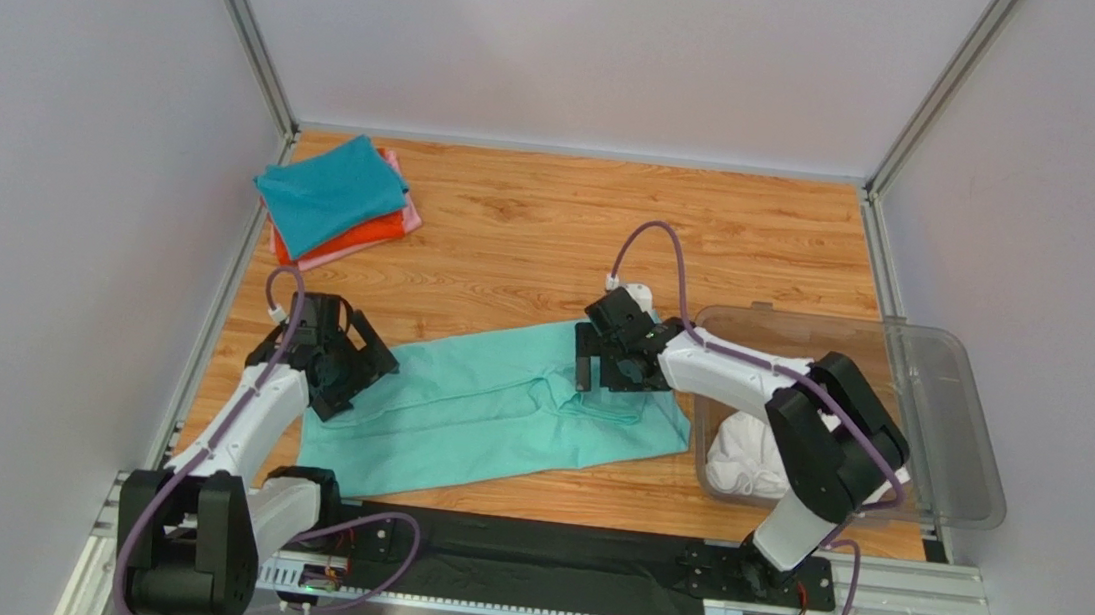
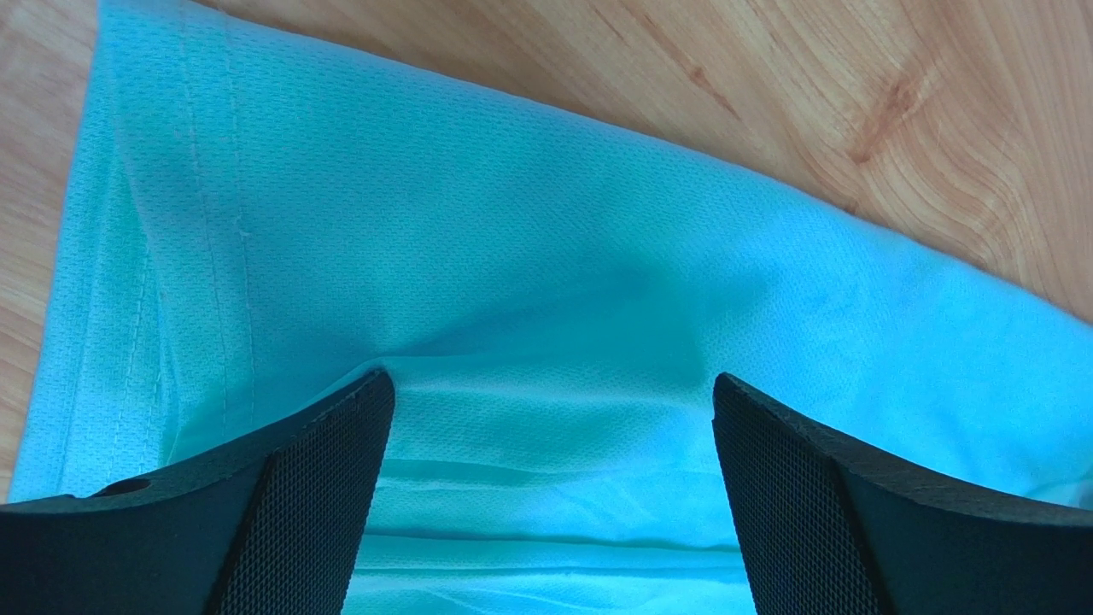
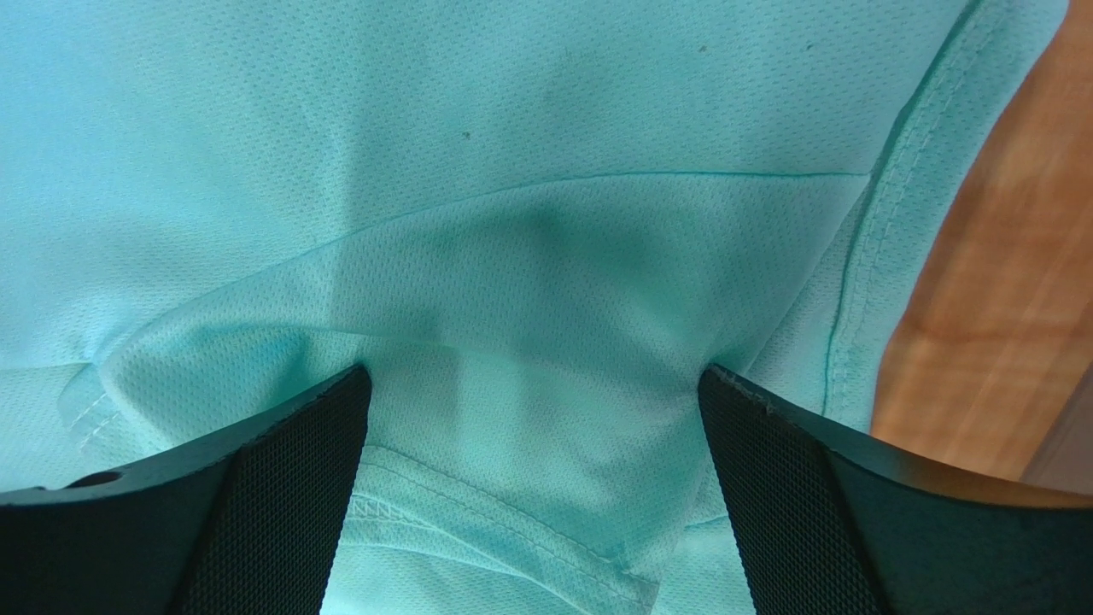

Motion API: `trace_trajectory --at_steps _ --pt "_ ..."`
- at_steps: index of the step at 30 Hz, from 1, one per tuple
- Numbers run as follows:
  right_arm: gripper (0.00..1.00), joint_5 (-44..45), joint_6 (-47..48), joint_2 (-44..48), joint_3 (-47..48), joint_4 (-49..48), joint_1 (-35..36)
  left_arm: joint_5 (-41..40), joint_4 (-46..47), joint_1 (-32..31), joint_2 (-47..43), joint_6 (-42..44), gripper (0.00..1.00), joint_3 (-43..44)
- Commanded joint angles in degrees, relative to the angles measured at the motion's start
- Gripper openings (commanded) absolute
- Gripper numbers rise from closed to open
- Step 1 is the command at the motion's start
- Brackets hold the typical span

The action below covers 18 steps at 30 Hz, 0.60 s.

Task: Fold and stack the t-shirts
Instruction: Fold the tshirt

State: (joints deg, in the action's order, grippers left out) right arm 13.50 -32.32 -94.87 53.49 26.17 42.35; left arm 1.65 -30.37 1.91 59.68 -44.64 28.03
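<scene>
The counter (image 1: 546,232) carries the mint-green t-shirt (image 1: 484,407), laid flat just left of the clear bin (image 1: 950,422). The folded stack (image 1: 330,196), teal on top, lies well left of the bin, toward the far side. The left tool (image 2: 552,397) is spread wide over the shirt end farthest from the bin. The right tool (image 3: 533,385) is spread wide over the bin-side end. The fabric appears light, soft and limp; take hold at hems or seams.
</scene>
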Motion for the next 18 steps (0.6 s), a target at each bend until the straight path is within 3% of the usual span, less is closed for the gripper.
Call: trace_trajectory --at_steps 1,6,11,18 --pt "1.00 -4.61 9.98 -6.18 5.03 0.71 -2.44 1.95 0.58 -1.12 -3.07 -2.46 1.00 -1.84" --pt "1.00 -6.81 16.49 -12.17 14.16 1.95 -5.69 3.36 0.66 -1.65 -6.50 -3.26 1.00 -3.94" --pt "1.00 -10.94 20.70 -18.06 21.29 4.06 -11.05 4.24 1.10 -5.33 -8.52 -4.92 1.00 -5.88" --pt "1.00 -11.31 25.02 -24.83 30.87 7.22 -11.67 4.85 1.37 -13.50 -9.49 -7.74 1.00 -6.58"
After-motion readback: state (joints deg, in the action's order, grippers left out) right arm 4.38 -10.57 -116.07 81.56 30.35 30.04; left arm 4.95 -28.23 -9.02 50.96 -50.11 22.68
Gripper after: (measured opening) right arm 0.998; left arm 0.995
